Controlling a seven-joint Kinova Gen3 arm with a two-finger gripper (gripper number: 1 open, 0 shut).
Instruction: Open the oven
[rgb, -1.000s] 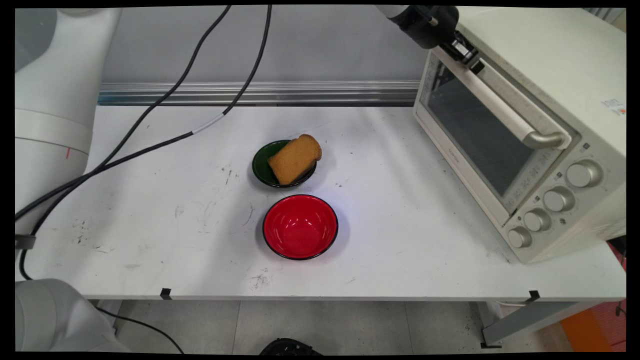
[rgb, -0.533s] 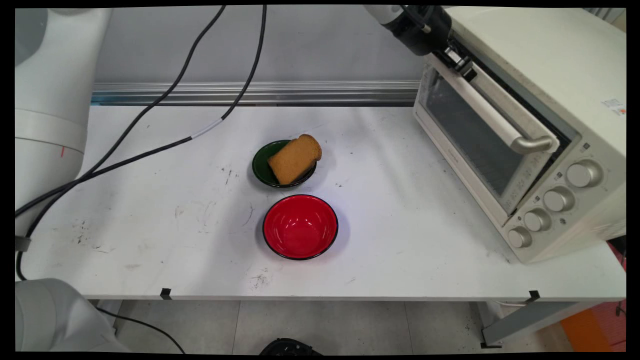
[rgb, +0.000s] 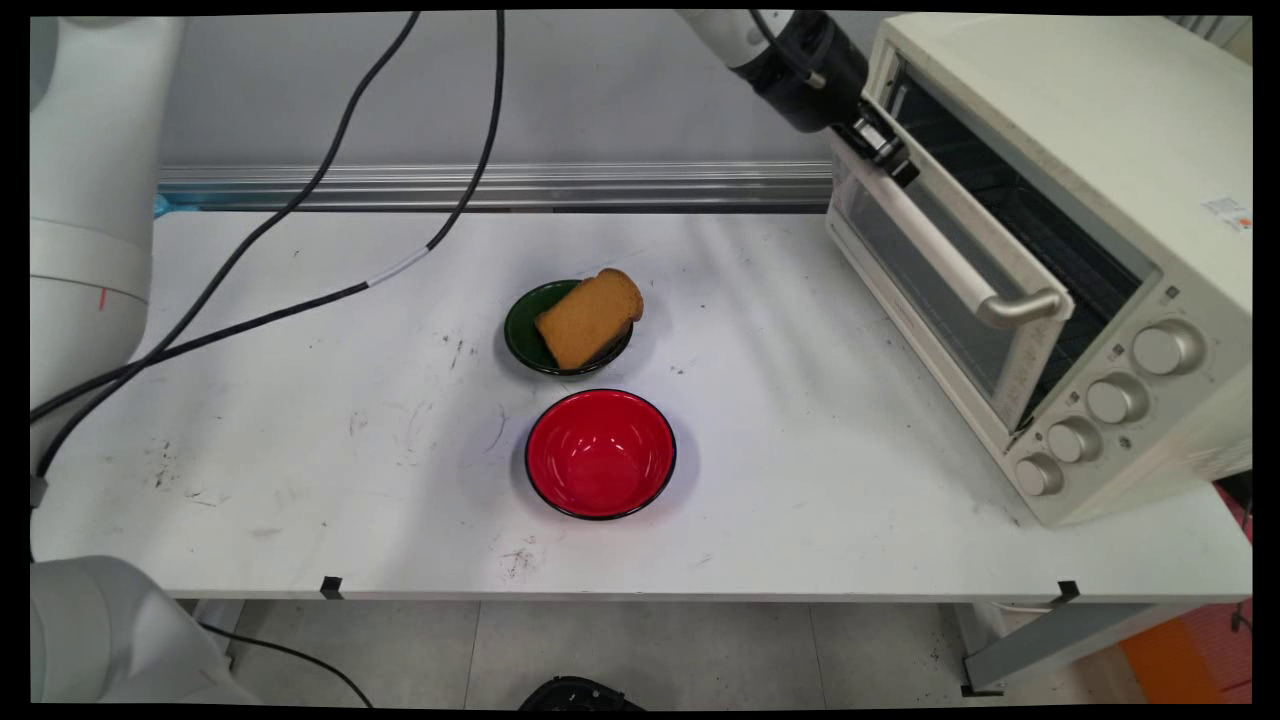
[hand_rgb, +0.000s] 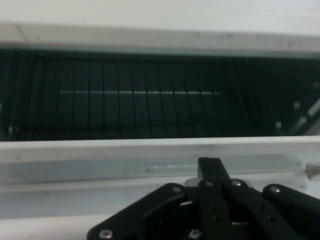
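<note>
Nearest us sits a red bowl (rgb: 601, 454), and just beyond it a green bowl (rgb: 527, 325) holding a bread slice (rgb: 588, 318). At far right, our gripper (rgb: 893, 160) is at the handle (rgb: 950, 263) of the partly open toaster oven door (rgb: 935, 290).

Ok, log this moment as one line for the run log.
gripper: at far end of oven door handle | oven door: partly open | toast: on green bowl | red bowl: empty

Ajar toaster-oven door (rgb: 940, 262) leaves a narrow gap above its top edge; on the counter (rgb: 300, 450), green bowl (rgb: 525, 335) and red bowl (rgb: 600, 453) crowd the centre.
</note>
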